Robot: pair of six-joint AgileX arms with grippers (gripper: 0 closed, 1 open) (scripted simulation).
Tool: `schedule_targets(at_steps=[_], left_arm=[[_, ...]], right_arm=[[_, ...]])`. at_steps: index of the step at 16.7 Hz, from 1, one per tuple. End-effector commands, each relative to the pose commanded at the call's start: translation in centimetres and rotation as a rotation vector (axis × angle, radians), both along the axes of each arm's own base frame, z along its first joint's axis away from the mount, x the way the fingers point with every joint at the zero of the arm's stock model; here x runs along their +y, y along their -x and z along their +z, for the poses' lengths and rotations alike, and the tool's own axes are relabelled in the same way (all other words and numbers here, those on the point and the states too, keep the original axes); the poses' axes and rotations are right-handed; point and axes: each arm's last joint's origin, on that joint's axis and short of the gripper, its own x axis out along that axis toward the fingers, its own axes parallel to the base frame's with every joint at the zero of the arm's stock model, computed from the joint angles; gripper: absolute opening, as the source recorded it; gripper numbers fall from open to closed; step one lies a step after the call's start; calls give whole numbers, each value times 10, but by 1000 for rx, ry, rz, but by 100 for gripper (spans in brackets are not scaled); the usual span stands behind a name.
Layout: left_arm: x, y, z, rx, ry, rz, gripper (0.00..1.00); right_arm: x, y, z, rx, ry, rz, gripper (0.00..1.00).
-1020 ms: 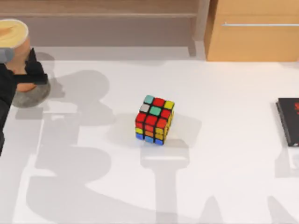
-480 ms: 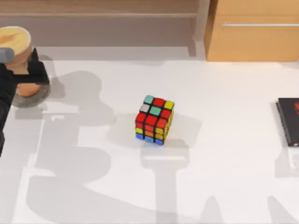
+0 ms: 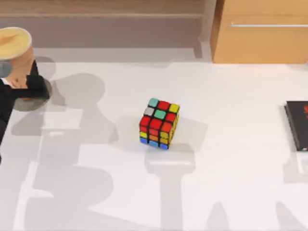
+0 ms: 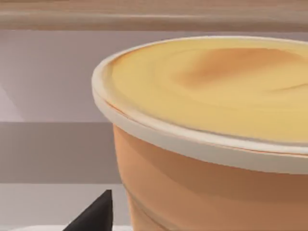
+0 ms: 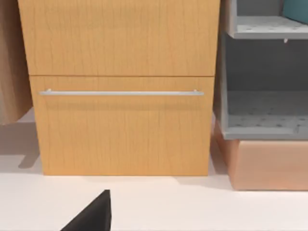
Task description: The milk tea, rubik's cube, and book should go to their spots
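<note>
Milk tea (image 3: 16, 55) stands at the far left of the table, over a round grey coaster (image 3: 33, 98) whose rim peeks out beside it; the cup's base rests on the coaster. My left gripper (image 3: 21, 89) is at the cup's lower body, with one dark finger (image 3: 38, 82) against the side facing the table's middle, but the cup is no longer gripped between the fingers. From the left wrist view the creamy top and tapered orange wall of the cup sit right in front of the camera, with a dark fingertip (image 4: 94, 216) at the edge. Judging by this, the milk tea is at its spot and already let go. The rubik's cube (image 3: 159, 123) sits untouched in the middle of the table, well apart from the cup. A thin black book (image 3: 297, 125) lies at the right edge. My right arm is parked, its wrist view facing a wooden drawer cabinet (image 5: 120, 86) and a grey shelf (image 5: 262, 72); whether its fingers are open I cannot tell. The cube and book remain.
</note>
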Motion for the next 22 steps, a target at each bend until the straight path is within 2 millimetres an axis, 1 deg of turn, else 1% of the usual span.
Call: schedule_targets(at_steps=[3,5,12,14,20,22], left_arm=[[-1,-1,-1,4,0,-4,100],[-1,0,2,4,0,-4,100],[-1,14,40,4,1,-5,100],[-1,18,47,4,0,-4,100],[-2,18,49,0,0,-7,100],[-3,12,56,-11,-7,-14,100]], right_arm=[[0,0,0,0,0,0,100],[0,0,0,0,0,0,100],[0,0,0,0,0,0,100],[0,0,0,0,0,0,100],[0,0,0,0,0,0,100],[0,0,0,0,0,0,100]])
